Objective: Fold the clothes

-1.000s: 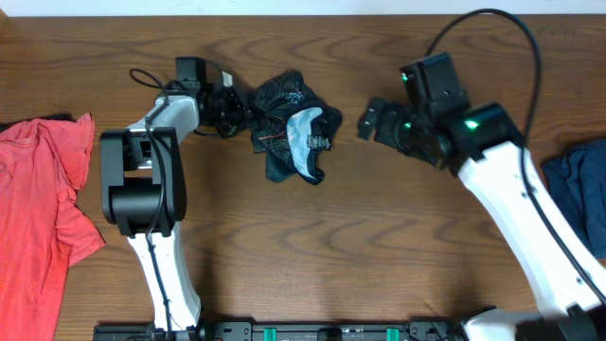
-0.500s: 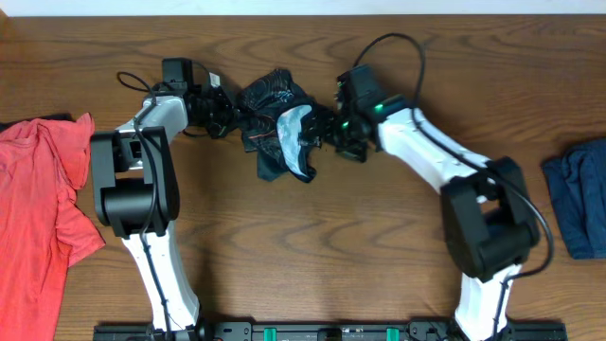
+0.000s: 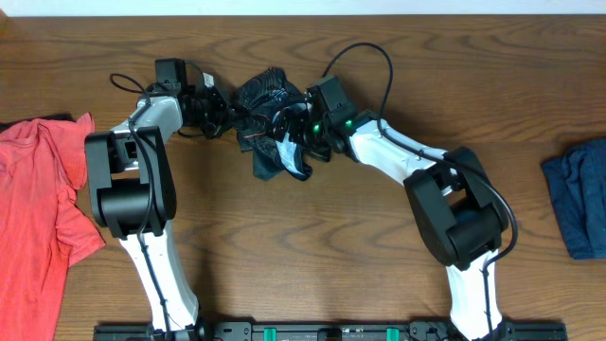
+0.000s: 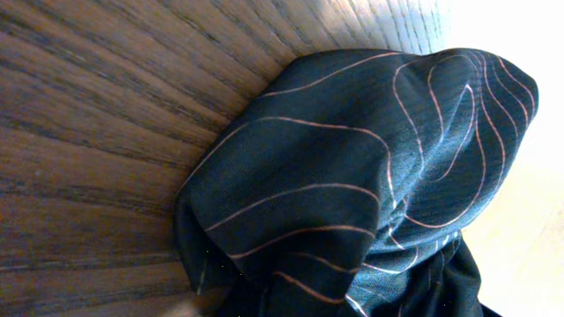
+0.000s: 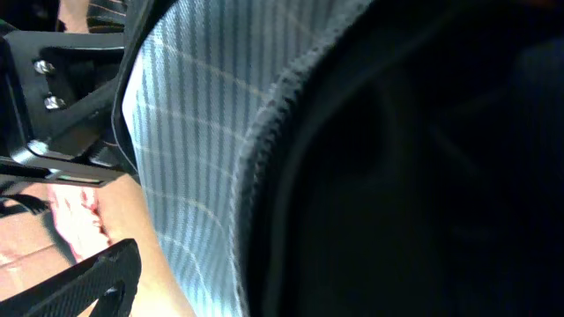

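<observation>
Overhead view places the jersey [image 3: 268, 99] on the far middle of the table [image 3: 379, 246], bunched into a compact black heap with no sleeve, hem or side seam laid out. The left gripper [image 3: 227, 116] meets the heap's left edge and the right gripper [image 3: 301, 133] presses into its right side, so both arms bracket the garment. The left wrist view shows only crumpled black fabric with thin orange lines against the wood, and the right wrist view is filled by the pale grey collar lining [image 5: 194, 158] and dark cloth. The left end effector is clenched on fabric and the right one is open. A red garment [image 3: 43, 199] lies at the left edge of the table and a blue garment [image 3: 578, 194] at the right edge, the red one right beside the left arm and the blue one well apart from the arms. Progress assessment: the task is at its earliest stage. No fold is made, and the jersey is not yet flat. The work left appears to be to pull the heap open, spread it face-flat, square the sleeves, then make the folds.
</observation>
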`<state>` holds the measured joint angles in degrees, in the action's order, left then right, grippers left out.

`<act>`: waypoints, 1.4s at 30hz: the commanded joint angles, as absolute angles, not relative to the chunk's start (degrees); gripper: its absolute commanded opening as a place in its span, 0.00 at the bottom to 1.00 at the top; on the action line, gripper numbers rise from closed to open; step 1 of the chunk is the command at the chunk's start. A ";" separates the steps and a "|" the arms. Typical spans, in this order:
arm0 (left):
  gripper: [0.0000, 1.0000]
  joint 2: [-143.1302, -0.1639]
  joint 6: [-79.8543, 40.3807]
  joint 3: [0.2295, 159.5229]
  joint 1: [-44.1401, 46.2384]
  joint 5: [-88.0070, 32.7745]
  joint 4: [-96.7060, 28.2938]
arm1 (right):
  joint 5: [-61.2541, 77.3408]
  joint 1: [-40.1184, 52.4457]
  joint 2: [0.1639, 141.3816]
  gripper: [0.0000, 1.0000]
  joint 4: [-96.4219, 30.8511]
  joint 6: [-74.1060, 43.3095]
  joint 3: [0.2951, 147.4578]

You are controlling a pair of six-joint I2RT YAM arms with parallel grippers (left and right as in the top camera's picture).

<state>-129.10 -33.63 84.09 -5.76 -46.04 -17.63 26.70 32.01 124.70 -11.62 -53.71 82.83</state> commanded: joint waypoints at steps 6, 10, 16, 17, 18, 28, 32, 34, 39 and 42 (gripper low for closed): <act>0.06 -132.31 -33.06 81.76 -6.79 -38.48 -19.25 | 25.67 32.38 133.64 0.99 -4.99 -60.95 82.39; 0.06 -132.25 -33.06 81.76 -6.79 -38.59 -19.25 | 23.90 32.38 136.14 0.99 -0.40 -64.42 82.39; 0.06 -132.22 -33.06 81.76 -6.79 -39.48 -19.22 | 20.29 31.55 137.08 0.94 2.81 -66.65 82.39; 0.06 -132.22 -33.06 81.76 -6.79 -39.64 -19.22 | 19.88 31.40 137.08 0.84 3.38 -66.94 82.39; 0.06 -132.22 -33.06 81.76 -6.79 -39.66 -19.22 | 19.86 31.18 137.08 0.70 4.10 -67.33 82.39; 0.09 -132.22 -33.08 81.76 -6.79 -42.83 -19.22 | 19.05 28.21 137.08 0.01 5.65 -65.98 82.48; 0.82 -132.22 -33.12 81.76 -6.79 -43.33 -19.25 | 21.74 26.26 137.03 0.01 5.54 -58.72 83.53; 0.97 -132.22 -33.12 81.76 -6.79 -43.33 -19.25 | 22.90 25.21 136.44 0.01 5.06 -55.61 84.05; 0.98 -132.22 -33.12 81.76 -6.79 -43.55 -19.22 | 22.76 22.46 132.79 0.01 2.20 -49.54 85.62; 0.98 -132.22 -33.15 81.76 -6.79 -43.53 -19.20 | 20.73 21.19 129.51 0.01 -1.85 -44.36 87.29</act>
<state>-127.39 -33.23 84.84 -6.33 -51.77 -17.45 25.28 22.31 132.44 0.16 -51.86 85.93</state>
